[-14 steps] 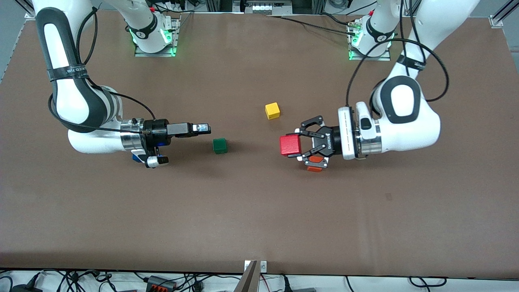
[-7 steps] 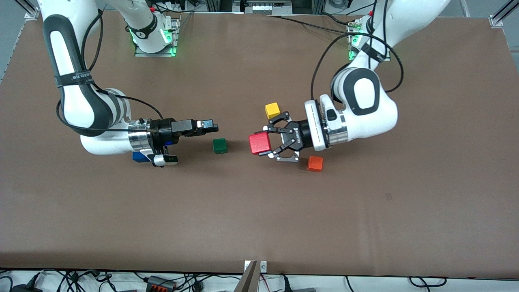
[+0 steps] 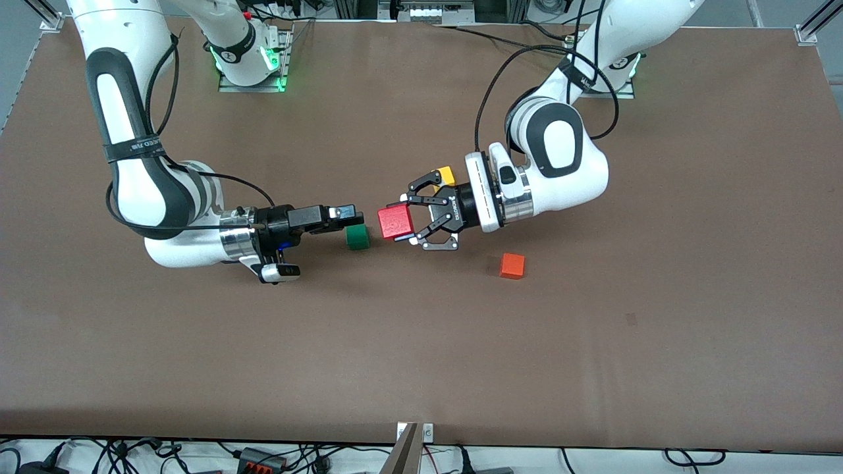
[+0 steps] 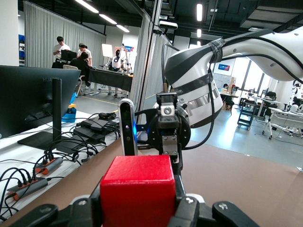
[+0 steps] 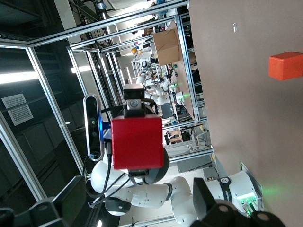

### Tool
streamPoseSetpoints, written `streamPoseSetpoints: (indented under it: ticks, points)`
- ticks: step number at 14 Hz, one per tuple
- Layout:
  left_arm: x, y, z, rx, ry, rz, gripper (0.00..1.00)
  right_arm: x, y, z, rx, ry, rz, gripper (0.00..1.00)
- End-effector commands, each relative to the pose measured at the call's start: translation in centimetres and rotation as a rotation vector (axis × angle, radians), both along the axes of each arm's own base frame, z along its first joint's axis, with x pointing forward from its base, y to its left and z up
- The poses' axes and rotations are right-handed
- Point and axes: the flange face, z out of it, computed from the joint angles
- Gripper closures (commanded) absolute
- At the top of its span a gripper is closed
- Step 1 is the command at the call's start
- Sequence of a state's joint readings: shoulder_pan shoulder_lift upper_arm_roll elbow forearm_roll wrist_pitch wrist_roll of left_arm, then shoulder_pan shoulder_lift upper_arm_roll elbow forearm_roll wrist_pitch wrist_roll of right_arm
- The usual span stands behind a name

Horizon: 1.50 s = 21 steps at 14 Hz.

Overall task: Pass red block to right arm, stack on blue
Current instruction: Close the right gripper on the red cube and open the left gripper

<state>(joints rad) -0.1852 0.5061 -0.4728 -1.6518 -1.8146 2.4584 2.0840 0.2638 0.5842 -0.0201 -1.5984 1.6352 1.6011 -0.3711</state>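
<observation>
My left gripper [image 3: 407, 222] is shut on the red block [image 3: 395, 222], holding it sideways in the air above the table, close to the green cube [image 3: 357, 237]. The block fills the bottom of the left wrist view [image 4: 138, 189]. My right gripper [image 3: 347, 215] lies level and open, pointing at the red block with a short gap between them. In the right wrist view the red block [image 5: 137, 142] sits straight ahead, clear of the open fingers [image 5: 210, 203]. The blue block is hidden, under the right arm's wrist.
A yellow cube [image 3: 448, 174] peeks out from under the left gripper's linkage. An orange cube [image 3: 512, 265] sits nearer the front camera, toward the left arm's end, and also shows in the right wrist view as the orange cube [image 5: 286, 65]. The brown table [image 3: 421, 355] spreads wide.
The left arm has carried the red block toward the right arm's end, past the orange and yellow cubes. The right gripper has edged toward it, still open. The blue block has become covered.
</observation>
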Motion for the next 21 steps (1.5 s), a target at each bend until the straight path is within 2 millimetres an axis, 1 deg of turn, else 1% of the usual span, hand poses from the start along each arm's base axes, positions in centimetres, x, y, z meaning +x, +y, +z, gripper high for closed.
streamPoseSetpoints:
  ticks: [1, 4, 5, 9, 10, 13, 14, 15, 16, 17, 18, 20, 21]
  points:
    - [-0.9, -1.0, -0.2, 0.028, -0.064, 0.036, 0.9, 0.7, 2.0, -0.8, 0.015, 0.031, 0.008, 0.0]
    - [-0.9, -1.2, -0.3, 0.022, -0.058, 0.038, 0.9, 0.1, 4.3, -1.1, 0.058, 0.055, 0.003, 0.0]
    - [-0.9, -1.3, -0.2, 0.021, -0.06, 0.036, 0.9, 0.2, 4.2, -1.5, 0.054, 0.06, -0.001, 0.0]
    - [-1.0, -1.4, -0.1, 0.022, -0.061, 0.036, 0.91, 0.1, 4.4, -1.6, 0.053, 0.064, 0.0, 0.13]
    - [-1.0, -1.4, -0.1, 0.021, -0.061, 0.035, 0.9, 0.0, 4.5, -1.5, 0.055, 0.063, 0.003, 0.19]
    - [-0.9, -1.4, 0.0, 0.019, -0.062, 0.036, 0.91, 0.0, 4.6, -1.5, 0.054, 0.061, 0.003, 0.27]
    - [-0.9, -1.4, -0.1, 0.02, -0.062, 0.037, 0.91, 0.2, 4.6, -1.2, 0.054, 0.055, 0.001, 0.32]
    - [-0.9, -1.4, 0.0, 0.019, -0.062, 0.036, 0.91, 0.2, 4.6, -1.2, 0.054, 0.055, 0.001, 0.6]
    - [-0.9, -1.4, 0.0, 0.019, -0.062, 0.036, 0.91, 0.2, 4.6, -1.2, 0.055, 0.047, 0.003, 0.81]
    - [-0.9, -1.4, -0.1, 0.021, -0.063, 0.036, 0.91, 0.2, 4.5, -1.1, 0.056, 0.049, 0.003, 0.94]
    - [-0.8, -1.3, -0.1, 0.022, -0.064, 0.039, 0.93, 0.3, 4.5, -1.0, 0.056, 0.047, 0.002, 1.0]
    - [-0.8, -1.3, -0.1, 0.024, -0.064, 0.037, 0.93, 0.6, 4.5, -0.4, 0.06, 0.035, 0.001, 1.0]
    - [-0.8, -1.3, -0.1, 0.022, -0.062, 0.037, 0.9, 0.6, 4.5, -0.4, 0.06, 0.033, 0.003, 1.0]
